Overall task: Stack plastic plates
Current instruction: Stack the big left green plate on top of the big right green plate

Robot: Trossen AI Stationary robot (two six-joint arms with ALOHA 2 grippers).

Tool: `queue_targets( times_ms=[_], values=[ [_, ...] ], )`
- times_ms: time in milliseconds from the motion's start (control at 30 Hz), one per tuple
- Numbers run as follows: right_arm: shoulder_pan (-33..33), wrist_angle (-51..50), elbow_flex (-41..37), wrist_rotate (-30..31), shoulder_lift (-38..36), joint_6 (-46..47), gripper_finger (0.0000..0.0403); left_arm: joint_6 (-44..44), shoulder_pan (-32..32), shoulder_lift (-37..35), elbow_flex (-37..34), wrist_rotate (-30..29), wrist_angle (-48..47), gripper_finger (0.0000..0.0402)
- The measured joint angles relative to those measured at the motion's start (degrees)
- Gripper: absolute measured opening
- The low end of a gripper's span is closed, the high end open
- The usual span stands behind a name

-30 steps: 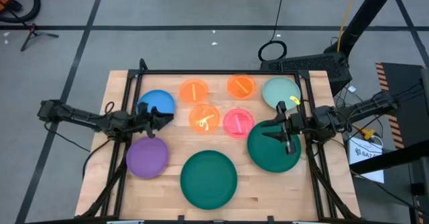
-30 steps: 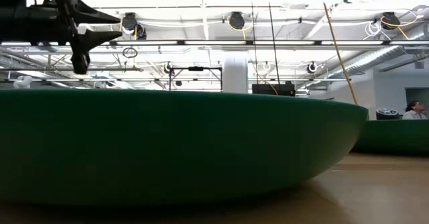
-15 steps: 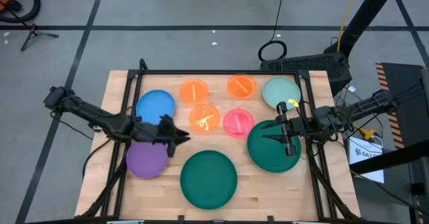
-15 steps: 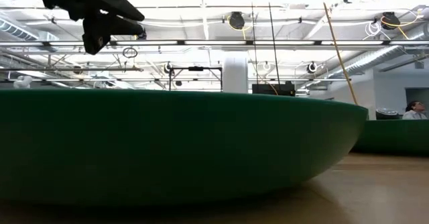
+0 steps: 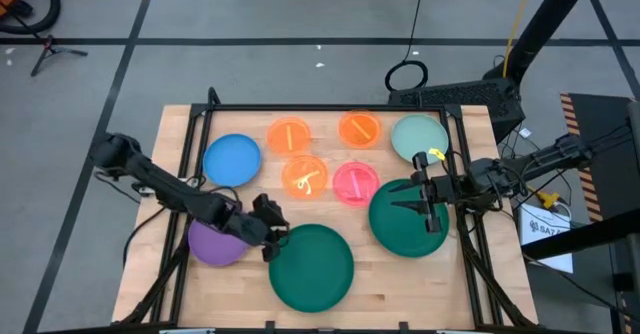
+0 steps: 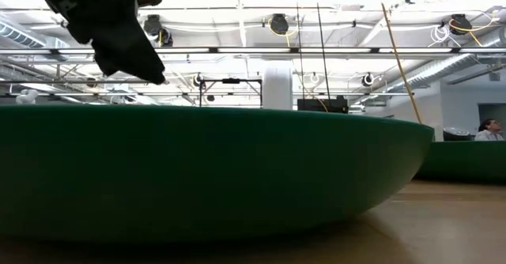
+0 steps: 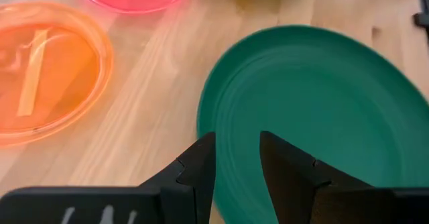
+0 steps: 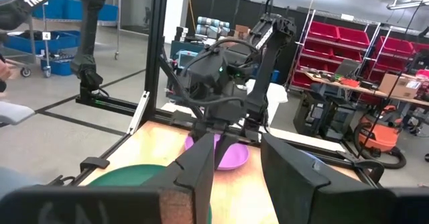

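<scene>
Nine plates lie flat on the wooden table. One dark green plate (image 5: 315,266) (image 7: 315,96) (image 6: 205,169) is near the front edge, the other (image 5: 400,232) (image 8: 127,174) at right. Purple (image 5: 212,244), blue (image 5: 232,159) and pale mint (image 5: 418,137) plates, three orange ones (image 5: 289,134) (image 5: 360,129) (image 5: 305,175) and a pink one (image 5: 354,182) lie around them. My left gripper (image 5: 275,239) (image 7: 236,147) (image 6: 146,62) is open, tipped down just above the front green plate's left rim. My right gripper (image 5: 418,199) (image 8: 238,157) is open, hovering over the right green plate.
Black frame rails (image 5: 190,154) run along the table's left, right and far sides. The plates fill the far half and the middle. Bare wood (image 5: 400,284) shows between the two green plates toward the front edge. A person (image 6: 489,128) sits far off in the room.
My left gripper has swung from beside the blue plate toward the table's near edge and right, past the purple plate, to the front green plate's left rim, and it has tipped downward. The right arm and all plates have kept still.
</scene>
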Motion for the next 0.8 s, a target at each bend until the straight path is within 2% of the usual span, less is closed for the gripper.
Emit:
queue_targets(
  times_ms=[267,800],
  values=[
    [0.00,-0.02,0.00,-0.01,0.00,0.00,0.0116,1.33,0.17,3.15,0.97,-0.02,-0.27,0.0122],
    [0.00,-1.27,0.00,0.01,0.00,0.01,0.0116,3.52,0.22,3.20,0.97,-1.03,-1.76,0.0122]
  ],
)
